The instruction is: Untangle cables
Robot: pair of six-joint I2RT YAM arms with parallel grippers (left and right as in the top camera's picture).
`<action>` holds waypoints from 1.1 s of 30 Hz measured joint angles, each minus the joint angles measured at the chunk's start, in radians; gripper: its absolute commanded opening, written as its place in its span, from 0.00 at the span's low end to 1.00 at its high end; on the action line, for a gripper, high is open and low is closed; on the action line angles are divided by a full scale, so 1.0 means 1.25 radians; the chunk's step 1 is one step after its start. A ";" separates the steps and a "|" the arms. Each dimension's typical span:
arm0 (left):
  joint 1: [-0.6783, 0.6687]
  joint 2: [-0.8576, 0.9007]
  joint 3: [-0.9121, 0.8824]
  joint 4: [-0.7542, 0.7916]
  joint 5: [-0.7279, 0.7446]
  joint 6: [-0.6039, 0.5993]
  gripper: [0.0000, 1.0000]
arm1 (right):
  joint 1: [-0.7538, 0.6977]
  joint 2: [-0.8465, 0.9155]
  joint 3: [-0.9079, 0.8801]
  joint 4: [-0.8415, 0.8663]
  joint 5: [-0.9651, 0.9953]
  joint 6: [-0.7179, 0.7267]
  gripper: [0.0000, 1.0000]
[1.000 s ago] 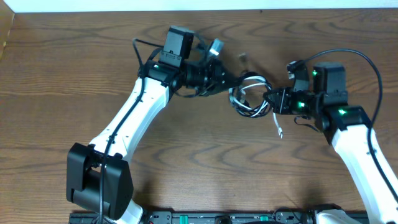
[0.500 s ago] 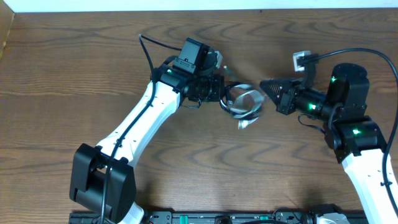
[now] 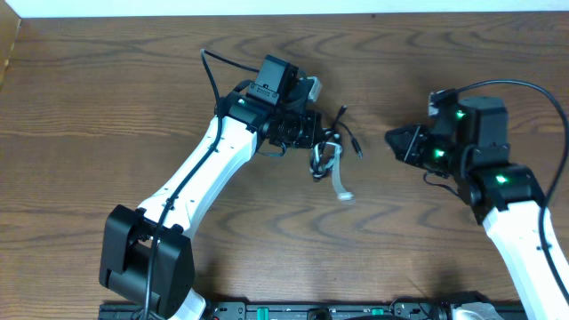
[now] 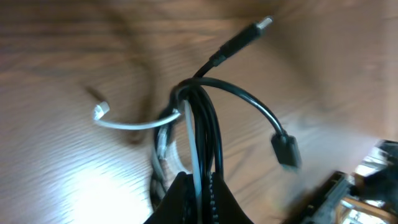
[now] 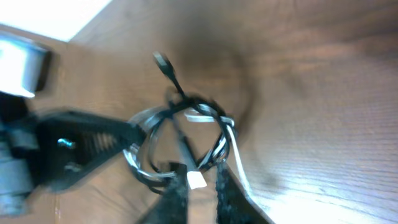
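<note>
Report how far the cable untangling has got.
Done: nothing separated yet. The black cable and the white cable are looped through each other in one knot. In hand: the left gripper is shut on strands of both. Left: the right gripper is open and apart from the knot, so it has yet to take a strand and draw the two cords apart.

Two cables, one black cable (image 4: pixel 213 127) and one white cable (image 4: pixel 134 124); two arms, left arm (image 3: pixel 203 153) and right arm (image 3: pixel 517 215); one table (image 3: pixel 84 107).
</note>
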 measured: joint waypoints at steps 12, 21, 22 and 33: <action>0.038 0.000 0.000 0.117 0.352 -0.006 0.07 | 0.005 0.140 0.000 0.101 -0.099 -0.100 0.56; 0.038 0.000 0.000 0.117 0.414 -0.008 0.07 | 0.003 0.143 0.000 0.163 -0.198 -0.125 0.54; 0.037 0.000 0.000 0.117 0.415 -0.008 0.08 | 0.003 0.143 0.000 0.143 -0.197 -0.127 0.53; 0.037 0.000 0.000 0.117 0.414 -0.008 0.08 | -0.001 0.143 0.000 0.041 -0.092 -0.134 0.52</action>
